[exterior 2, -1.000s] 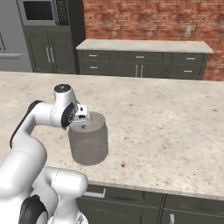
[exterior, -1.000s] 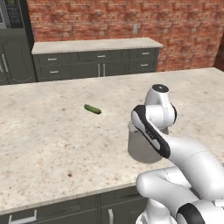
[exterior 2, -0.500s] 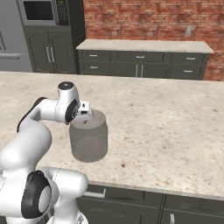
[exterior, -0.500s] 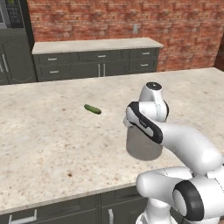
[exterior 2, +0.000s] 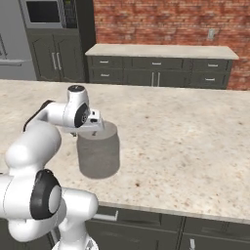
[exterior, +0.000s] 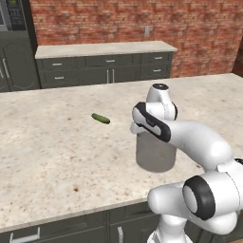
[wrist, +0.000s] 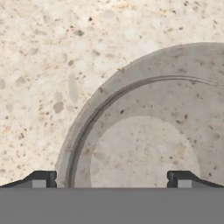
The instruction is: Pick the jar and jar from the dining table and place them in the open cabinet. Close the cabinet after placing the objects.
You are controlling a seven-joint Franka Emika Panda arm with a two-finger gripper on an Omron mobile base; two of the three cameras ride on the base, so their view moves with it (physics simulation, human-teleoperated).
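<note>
Hand view looks straight down: wide grey frosted jar (wrist: 148, 131) right under the gripper (wrist: 111, 179), offset sideways; jaws fully spread, holding nothing.

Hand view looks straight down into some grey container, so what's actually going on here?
The white robot arm holds its gripper open just above the wide grey frosted jar, looking down into its mouth; nothing is gripped yet. The jar stands upright on the beige speckled stone dining table, near the edge closest to the robot. A small green pickle lies on the table apart from the jar. Dark grey drawer units line the red brick wall behind.
</note>
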